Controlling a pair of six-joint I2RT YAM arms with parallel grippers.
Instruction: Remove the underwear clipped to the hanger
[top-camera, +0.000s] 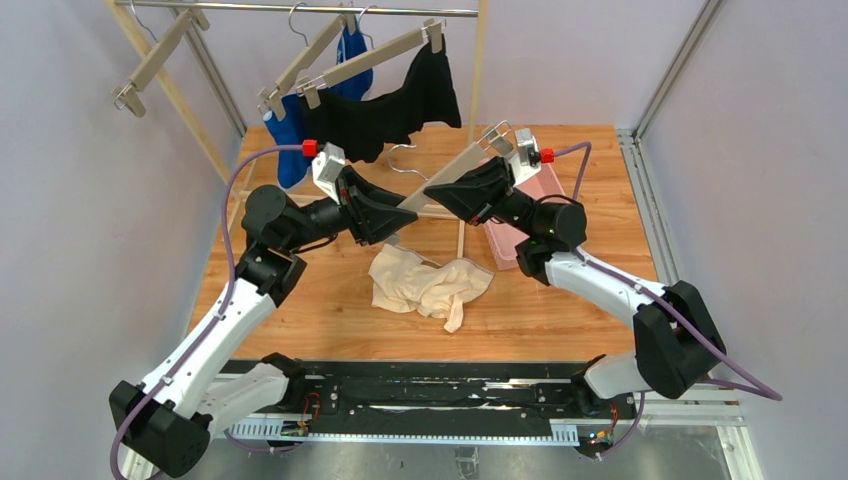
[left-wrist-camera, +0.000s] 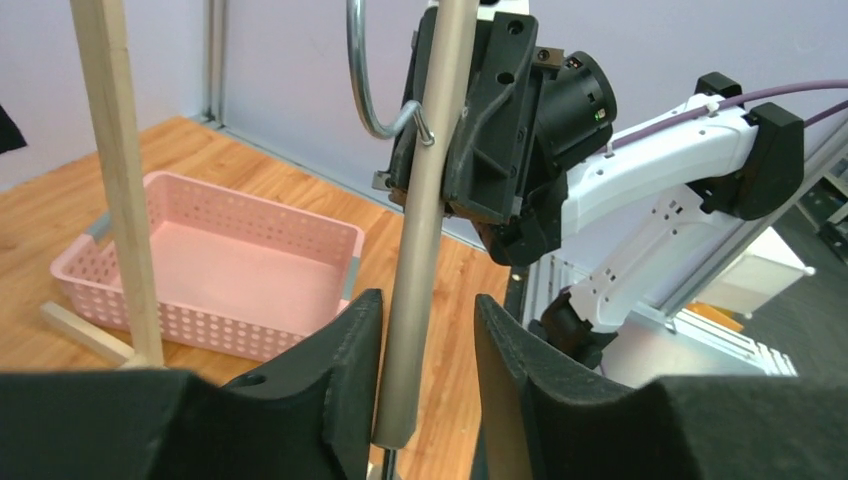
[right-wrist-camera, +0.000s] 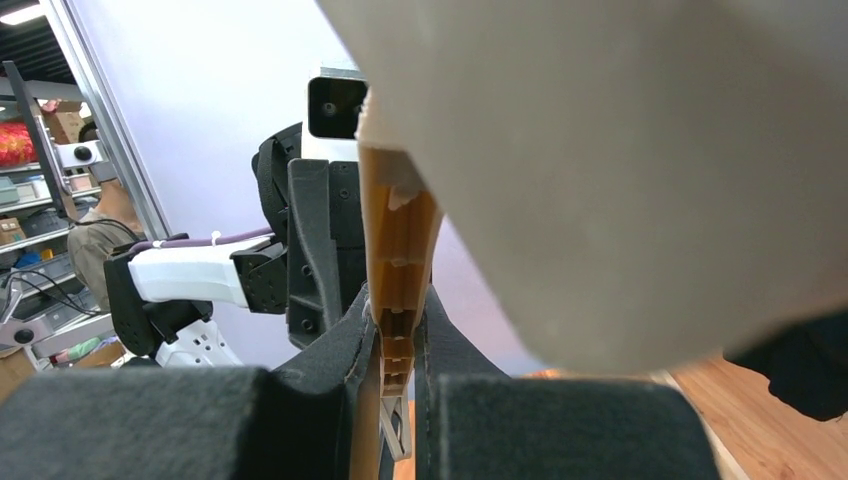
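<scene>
Hanger (top-camera: 460, 168) clamped tight in the right hand (right-wrist-camera: 395, 330), left hand (left-wrist-camera: 425, 310) half-open around its lower end

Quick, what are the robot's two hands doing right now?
Left gripper: open around the hanger, not gripping it.
Right gripper: shut on the hanger.

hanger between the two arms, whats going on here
The right gripper is clamped on a bare wooden hanger, and the left gripper has its open jaws on either side of the hanger's bar. The cream underwear lies loose on the table; the black pair and blue pair hang clipped on the rail.
</scene>
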